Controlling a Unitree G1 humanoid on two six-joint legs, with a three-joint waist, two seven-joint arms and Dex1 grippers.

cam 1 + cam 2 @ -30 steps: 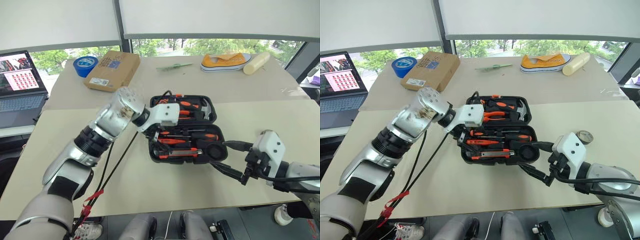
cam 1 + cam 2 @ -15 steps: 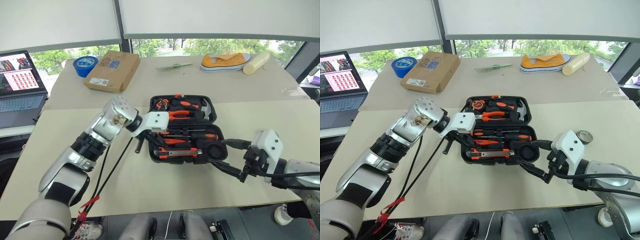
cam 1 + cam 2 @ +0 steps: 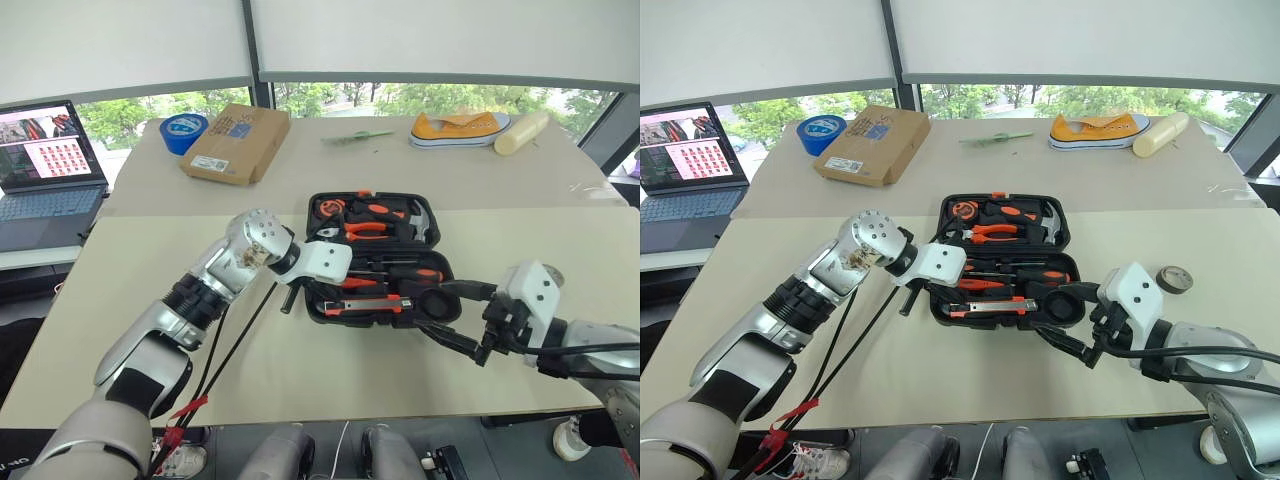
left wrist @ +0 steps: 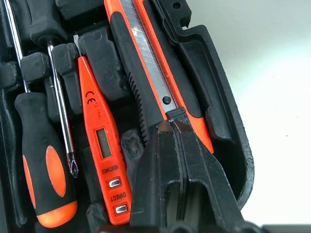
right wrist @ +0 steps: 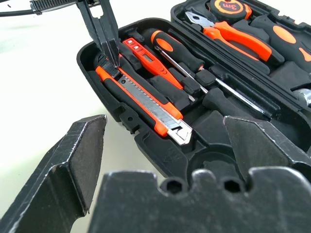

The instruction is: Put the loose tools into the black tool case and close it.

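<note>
Case: you have the black moulded plastic tool case point(image 3: 1000, 262) lying open on the pale beige surface point(image 3: 940, 370), lid half away from the robot, tray half toward it.
Tray contents: orange-and-black utility knife with a segmented steel blade point(image 5: 146, 99) lies in the recess nearest the tray's front wall; beside it the small orange tester screwdriver with a grey display point(image 4: 99, 145); next the thin steel-shafted screwdriver point(image 4: 60, 114) and the black-and-orange-handled larger screwdriver point(image 4: 41, 160).
Lid contents: orange-handled pliers point(image 5: 233, 36) and an orange-and-black tape measure point(image 5: 227, 7) sit in their recesses.
Left claw: your left claw point(image 4: 171, 127) is clenched, fingers pressed together with nothing between them; the tips rest on the rear end of the utility knife, at the tray's left end.
Right claw: your right claw point(image 5: 165, 141) is released, its jaws spread wide and empty; it hovers just off the tray's right front corner, apart from the case.
Far surface: brown cardboard box with a white label point(image 3: 236, 142), blue tape roll point(image 3: 183, 131), yellow canvas shoe point(image 3: 462, 128) and a cream cylinder point(image 3: 521, 131) lie well apart from the case.
Left edge: open laptop with a lit screen point(image 3: 50, 170).
Right of case: small round grey disc point(image 3: 1174, 279) on the surface, near the right arm.
</note>
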